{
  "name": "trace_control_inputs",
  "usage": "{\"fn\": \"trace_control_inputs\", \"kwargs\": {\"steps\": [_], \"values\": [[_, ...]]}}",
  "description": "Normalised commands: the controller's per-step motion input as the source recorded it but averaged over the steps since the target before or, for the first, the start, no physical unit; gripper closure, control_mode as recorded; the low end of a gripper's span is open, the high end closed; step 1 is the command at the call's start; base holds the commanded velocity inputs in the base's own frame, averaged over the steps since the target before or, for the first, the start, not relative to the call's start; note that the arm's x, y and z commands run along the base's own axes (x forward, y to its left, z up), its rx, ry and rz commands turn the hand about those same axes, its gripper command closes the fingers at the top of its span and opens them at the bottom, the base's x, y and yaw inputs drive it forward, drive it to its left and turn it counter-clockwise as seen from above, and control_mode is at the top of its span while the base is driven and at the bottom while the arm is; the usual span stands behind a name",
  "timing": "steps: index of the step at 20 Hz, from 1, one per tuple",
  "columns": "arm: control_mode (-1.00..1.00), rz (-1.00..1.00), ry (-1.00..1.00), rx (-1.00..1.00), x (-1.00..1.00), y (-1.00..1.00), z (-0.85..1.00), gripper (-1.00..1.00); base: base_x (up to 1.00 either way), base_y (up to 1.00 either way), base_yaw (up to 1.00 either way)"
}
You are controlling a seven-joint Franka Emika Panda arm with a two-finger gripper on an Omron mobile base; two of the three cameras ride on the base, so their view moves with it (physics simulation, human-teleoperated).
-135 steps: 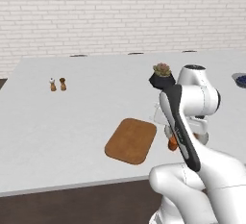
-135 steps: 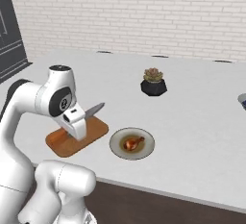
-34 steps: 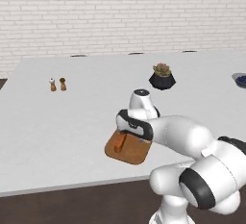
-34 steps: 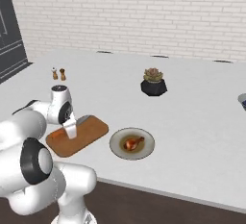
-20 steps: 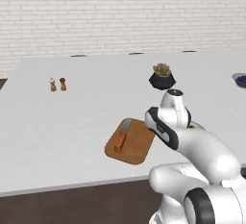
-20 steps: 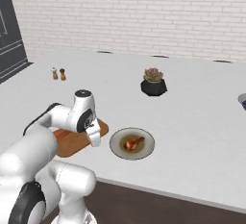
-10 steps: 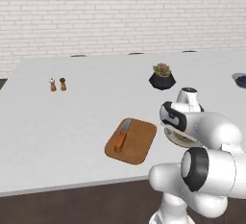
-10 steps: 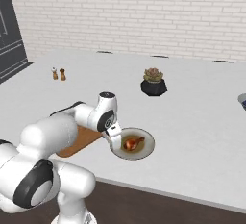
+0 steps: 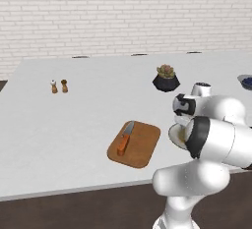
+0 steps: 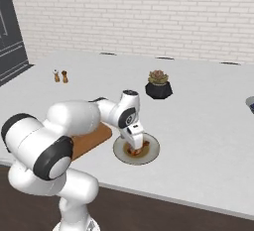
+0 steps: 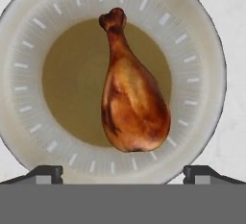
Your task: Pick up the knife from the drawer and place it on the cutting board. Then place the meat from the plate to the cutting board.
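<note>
- The counter (image 9: 74, 120) fills the middle of both base views; no drawer can be picked out in these pictures.
- The cutting board (image 9: 140, 147) lies at lower centre of the left base view, and the knife (image 9: 124, 140) rests on its left part, orange handle toward the bottom of the frame, blade toward the top. The first half of the task looks done.
- The plate (image 11: 29, 117) takes up most of the hand view; in the right base view it sits at lower centre, just right of the board, with the arm partly in front.
- The meat (image 11: 132, 100), a browned drumstick, lies in the middle of the plate, bone end toward the top of the hand view. It has not been lifted, so the second half is left.
- The gripper (image 11: 122, 172) hangs directly over the meat, its fingertips (image 11: 45, 172) spread wide at the bottom corners of the hand view and holding nothing. By my reading it must go down, close on the drumstick and carry it to the board.
</note>
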Motion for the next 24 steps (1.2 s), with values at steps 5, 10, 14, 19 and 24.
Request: {"fn": "trace_control_inputs", "kwargs": {"steps": [5, 10, 14, 19, 24], "values": [[-1.0, 0.04, 0.0, 0.0, 0.19, -0.49, -0.01, -1.0, 0.0, 0.0, 0.0], [-1.0, 0.05, 0.0, 0.0, 0.19, -0.21, -0.16, -1.0, 0.0, 0.0, 0.0], [-1.0, 0.05, 0.0, 0.0, 0.03, -0.24, -0.1, -1.0, 0.0, 0.0, 0.0], [-1.0, 0.04, 0.0, 0.0, 0.0, -0.01, -0.17, -1.0, 0.0, 0.0, 0.0], [-1.0, 0.02, -0.03, 0.0, 0.03, 0.0, -0.14, -1.0, 0.0, 0.0, 0.0]]}}
